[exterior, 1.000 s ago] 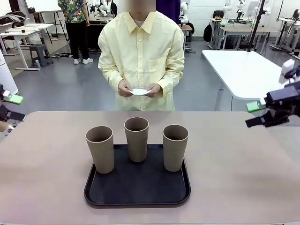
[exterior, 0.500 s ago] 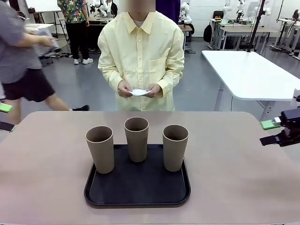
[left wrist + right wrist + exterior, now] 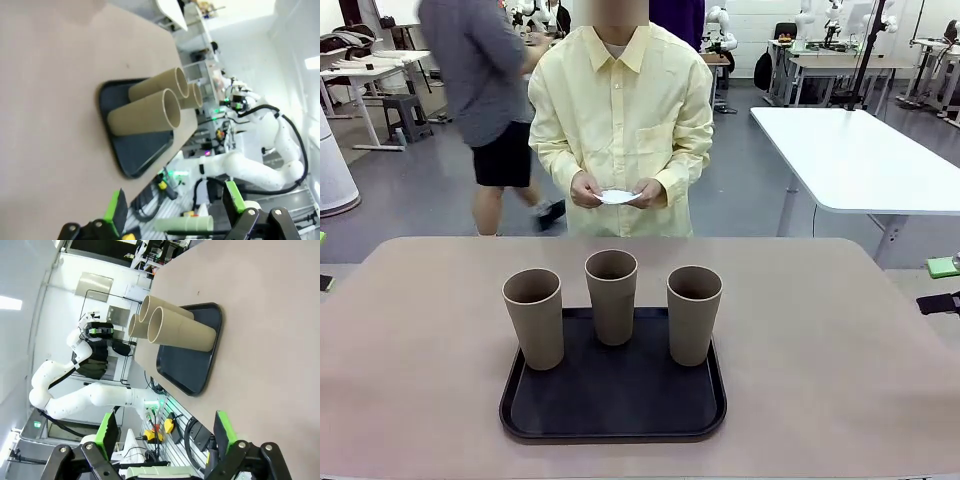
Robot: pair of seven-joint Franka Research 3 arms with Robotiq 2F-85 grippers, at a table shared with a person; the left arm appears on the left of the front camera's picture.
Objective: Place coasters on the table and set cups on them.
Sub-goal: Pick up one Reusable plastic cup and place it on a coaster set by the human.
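Note:
Three brown-beige cups stand upright on a black tray in the middle of the table: left cup, middle cup, right cup. Across the table a person in a yellow shirt holds the white coasters in both hands at waist height. My right gripper sits at the table's right edge, open and empty. At the left edge my left gripper barely shows. The left wrist view has its gripper open with the cups far ahead. The right gripper likewise stands open, far from the cups.
A white-topped table stands behind on the right. A person in dark clothes walks past behind the one in yellow. Bare tabletop lies all around the tray on every side.
Both grippers have pulled back outward to the table's left and right edges. A passer-by has walked in behind. The cups, tray and held coasters have not moved.

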